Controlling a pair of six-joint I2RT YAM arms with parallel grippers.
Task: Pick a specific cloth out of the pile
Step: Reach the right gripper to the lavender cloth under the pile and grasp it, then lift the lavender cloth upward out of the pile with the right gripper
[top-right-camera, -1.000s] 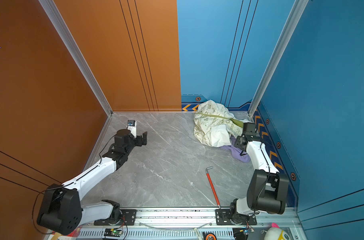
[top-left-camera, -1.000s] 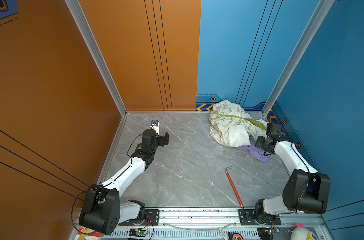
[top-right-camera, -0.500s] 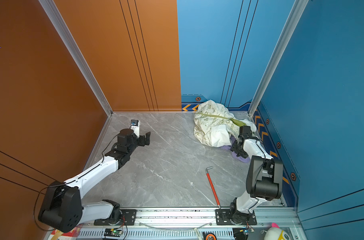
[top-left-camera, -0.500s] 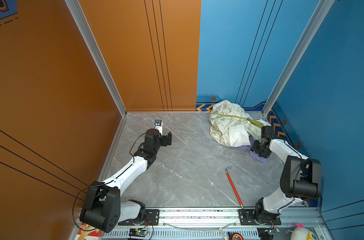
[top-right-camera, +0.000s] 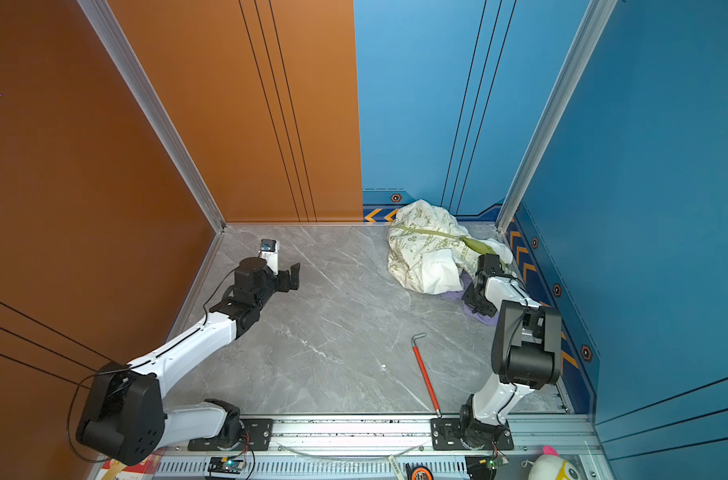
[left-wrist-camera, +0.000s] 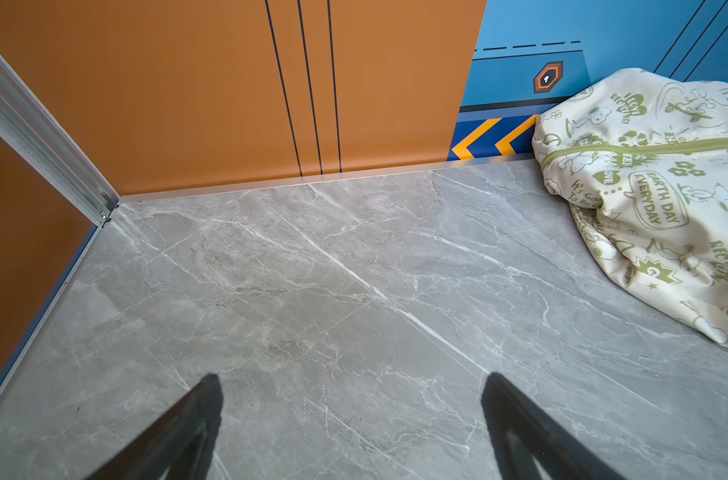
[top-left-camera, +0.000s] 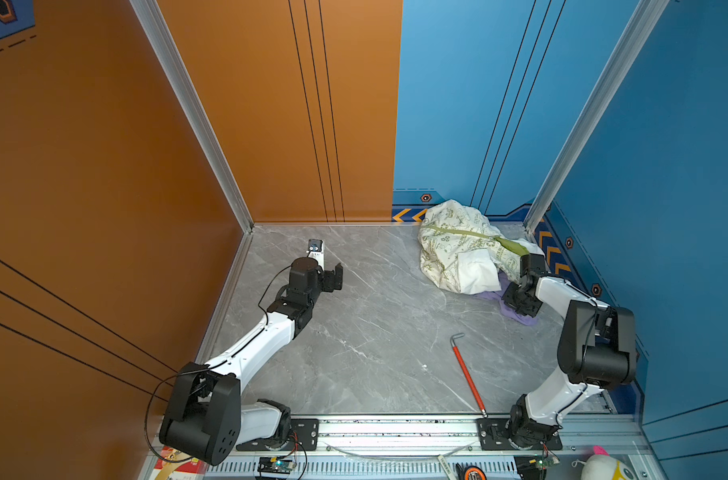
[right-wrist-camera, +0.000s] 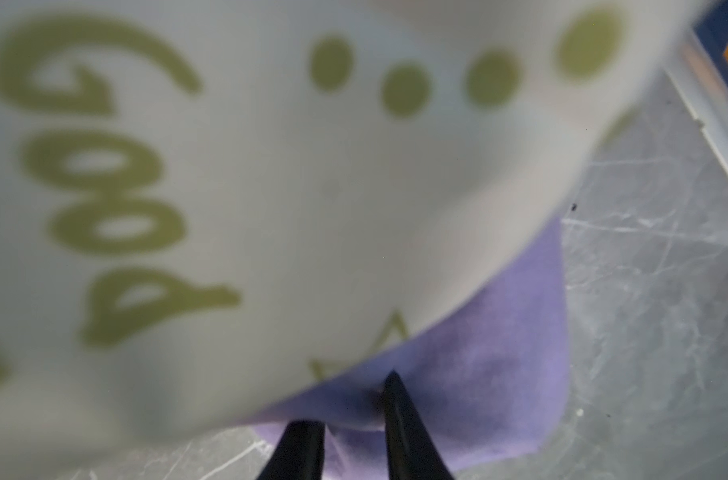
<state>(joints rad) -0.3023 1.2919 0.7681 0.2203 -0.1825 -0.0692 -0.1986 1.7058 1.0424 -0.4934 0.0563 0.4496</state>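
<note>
Grey marble tabletop with a pile of green-printed white fabric heaped in its far right corner. Lavender cloth pokes out flat from under the pile's near right edge, on the right arm's side. Right arm folds sharply at the elbow, wrist tipped down. Right gripper rests on the cloth, jaws narrowed around a pinched ridge of it. Left gripper hangs spread wide and empty, well apart toward the far left corner.
</note>
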